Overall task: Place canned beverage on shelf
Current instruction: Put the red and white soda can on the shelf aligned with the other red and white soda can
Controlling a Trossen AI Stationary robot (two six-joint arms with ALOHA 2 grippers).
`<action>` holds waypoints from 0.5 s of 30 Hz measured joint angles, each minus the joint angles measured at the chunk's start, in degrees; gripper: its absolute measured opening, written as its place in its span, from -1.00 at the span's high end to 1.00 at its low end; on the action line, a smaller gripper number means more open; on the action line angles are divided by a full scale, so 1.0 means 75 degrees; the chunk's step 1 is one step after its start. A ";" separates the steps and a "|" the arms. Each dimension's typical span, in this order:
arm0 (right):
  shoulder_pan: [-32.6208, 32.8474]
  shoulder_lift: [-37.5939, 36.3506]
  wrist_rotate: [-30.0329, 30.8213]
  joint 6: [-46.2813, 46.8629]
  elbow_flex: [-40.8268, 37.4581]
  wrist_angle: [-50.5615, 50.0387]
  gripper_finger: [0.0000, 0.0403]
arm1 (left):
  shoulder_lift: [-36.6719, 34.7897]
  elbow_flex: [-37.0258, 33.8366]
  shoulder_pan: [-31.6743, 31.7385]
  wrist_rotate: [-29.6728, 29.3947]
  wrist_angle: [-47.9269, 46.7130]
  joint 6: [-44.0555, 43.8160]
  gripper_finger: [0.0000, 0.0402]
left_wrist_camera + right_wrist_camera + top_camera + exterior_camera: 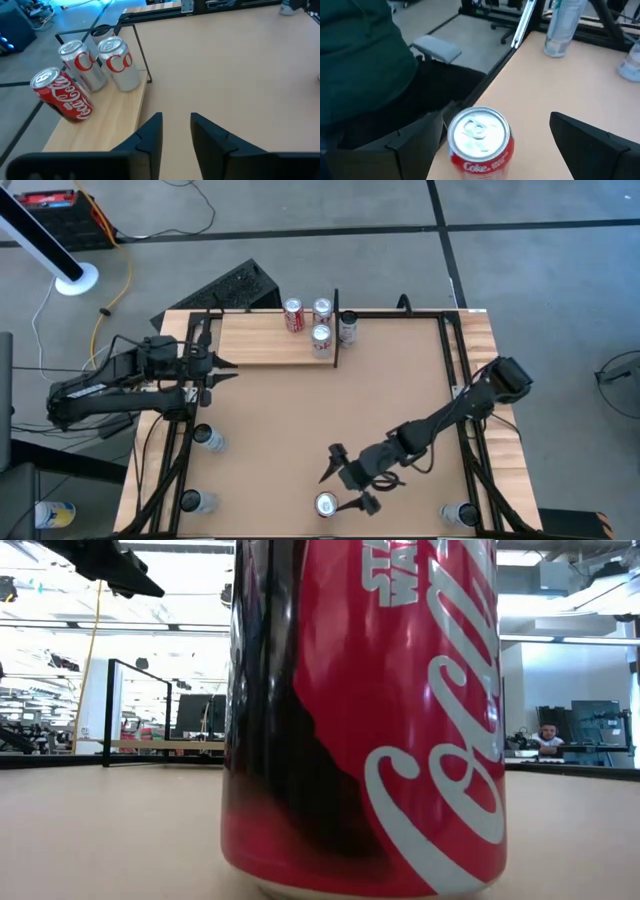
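You have three cans [309, 321] on the shelf [262, 340] already. One red can [326, 504] is left at the bench's [400, 390] near edge; your right gripper [345, 486] is spread wide around it, not yet clenched. Left gripper [226, 370] waits, slightly parted, empty.

a pale wood plank shelf [255, 340] with a thin black upright end piece is laid at the far edge of the big tan tabletop [400, 400]. three upright cans are stood on it: one red can [294, 315] and two silver cans [322, 338]. another red can [326, 505] is stood on the tabletop's near edge.
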 joint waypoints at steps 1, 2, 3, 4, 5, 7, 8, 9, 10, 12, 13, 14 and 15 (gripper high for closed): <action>-0.0039 0.0106 -0.0070 -0.0062 0.0032 0.0010 -0.94 | -0.0078 -0.0003 0.0000 0.0001 -0.0089 0.0057 0.51; -0.0072 0.0193 -0.0142 -0.0075 0.0046 -0.0031 -0.94 | -0.0161 -0.0003 0.0000 0.0000 -0.0153 0.0096 0.48; -0.0084 0.0256 -0.0259 -0.0075 0.0071 -0.0094 -0.94 | -0.0252 -0.0003 0.0000 -0.0002 -0.0198 0.0095 0.44; -0.0114 0.0321 -0.0409 -0.0075 0.0109 -0.0059 -0.94 | -0.0338 -0.0003 0.0000 -0.0024 -0.0235 0.0091 0.41; -0.0153 0.0328 -0.0565 -0.0075 0.0136 -0.0016 -0.94 | -0.0421 -0.0003 0.0000 -0.0056 -0.0257 0.0091 0.38; -0.0201 0.0316 -0.0695 -0.0073 0.0139 -0.0002 -0.94 | -0.0572 -0.0003 0.0000 -0.0075 -0.0344 0.0091 0.31; -0.0217 0.0314 -0.0733 -0.0075 0.0142 0.0001 -0.94 | -0.0651 -0.0003 0.0000 -0.0086 -0.0401 0.0091 0.28; -0.0217 0.0316 -0.0738 -0.0074 0.0142 -0.0053 -0.94 | -0.0714 -0.0003 0.0000 -0.0090 -0.0437 0.0095 0.26; -0.0215 0.0320 -0.0740 -0.0075 0.0141 -0.0101 -0.94 | -0.0763 -0.0003 0.0000 -0.0099 -0.0461 0.0096 0.23; -0.0186 0.0320 -0.0744 -0.0074 0.0137 -0.0099 -0.94 | -0.0869 -0.0003 0.0000 -0.0111 -0.0581 0.0093 0.19; -0.0165 0.0320 -0.0744 -0.0073 0.0137 -0.0100 -0.94 | -0.0903 -0.0003 0.0000 -0.0113 -0.0637 0.0093 0.17; -0.0154 0.0320 -0.0744 -0.0075 0.0137 -0.0105 -0.94 | -0.0924 -0.0003 0.0000 -0.0138 -0.0643 0.0091 0.16; -0.0148 0.0320 -0.0744 -0.0075 0.0137 -0.0114 -0.94 | -0.0959 -0.0003 0.0000 -0.0174 -0.0640 0.0085 0.15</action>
